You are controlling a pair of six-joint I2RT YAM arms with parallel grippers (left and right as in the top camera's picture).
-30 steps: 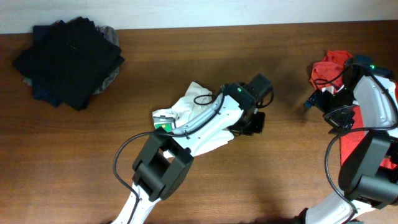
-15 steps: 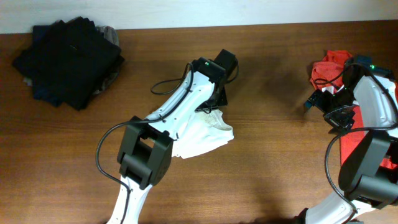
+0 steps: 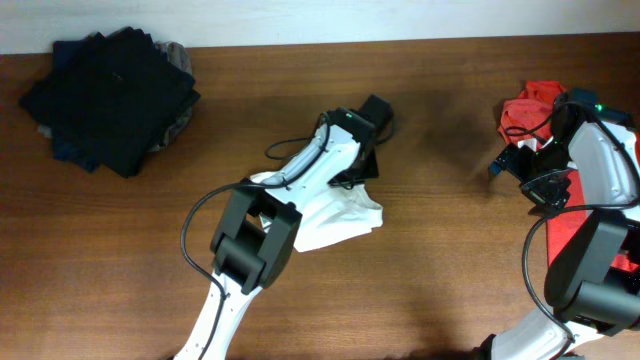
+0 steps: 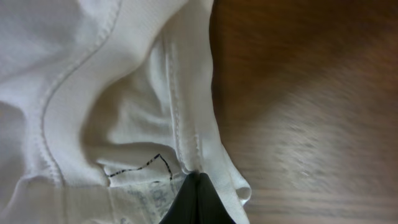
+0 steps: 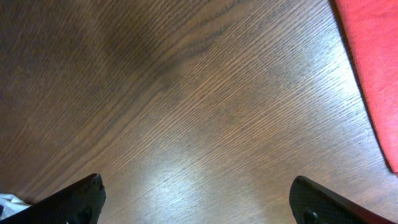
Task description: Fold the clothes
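Pinching a seam of the white T-shirt, your left gripper has its fingers pressed together; shirt lies crumpled at the table centre. Your right gripper: fingers spread over bare wood beside the red T-shirt.

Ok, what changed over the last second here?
The left gripper, shut on the white T-shirt at its seam, swung left and away from the robot, then eased partway back. This dragged the shirt into a new shape, and its badge, visible earlier, is now hidden. The open right gripper, red T-shirt and dark pile stayed put.
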